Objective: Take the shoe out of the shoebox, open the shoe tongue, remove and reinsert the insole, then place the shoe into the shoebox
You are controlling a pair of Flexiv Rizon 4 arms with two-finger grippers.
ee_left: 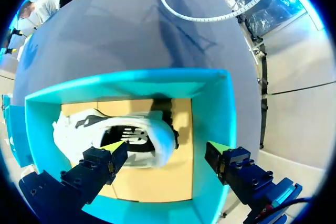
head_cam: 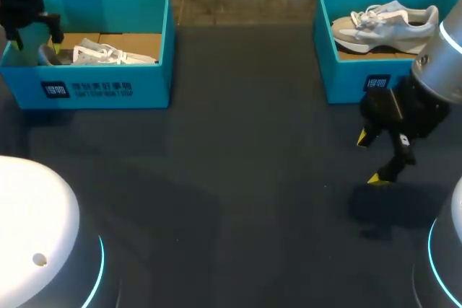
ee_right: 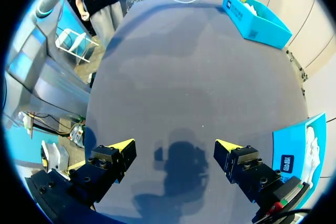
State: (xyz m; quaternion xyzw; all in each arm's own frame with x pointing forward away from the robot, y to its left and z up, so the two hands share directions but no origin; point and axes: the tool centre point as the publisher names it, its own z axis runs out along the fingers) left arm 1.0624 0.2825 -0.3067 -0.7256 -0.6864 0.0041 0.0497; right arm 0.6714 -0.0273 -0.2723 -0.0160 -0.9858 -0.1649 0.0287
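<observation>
On the dark table [head_cam: 238, 178] we see two teal boxes. The left shoebox [head_cam: 108, 88] holds the white shoe [head_cam: 108, 53], and the right shoebox [head_cam: 346, 81] holds a second shoe [head_cam: 386, 25]. The left gripper [ee_left: 165, 147] hangs over the left shoebox's outer end, fingers spread wide and holding nothing, one tip above the white shoe and the other close to the box wall. The right gripper [head_cam: 370, 157], likewise spread and empty, hovers over bare table before the right shoebox. We judge the hazards to be a finger striking that wall on descent, or a pinch on the soft upper slipping. The white shoe's long axis runs along the box's length. Its toe seems to point toward the table's middle, though we cannot be certain.
</observation>
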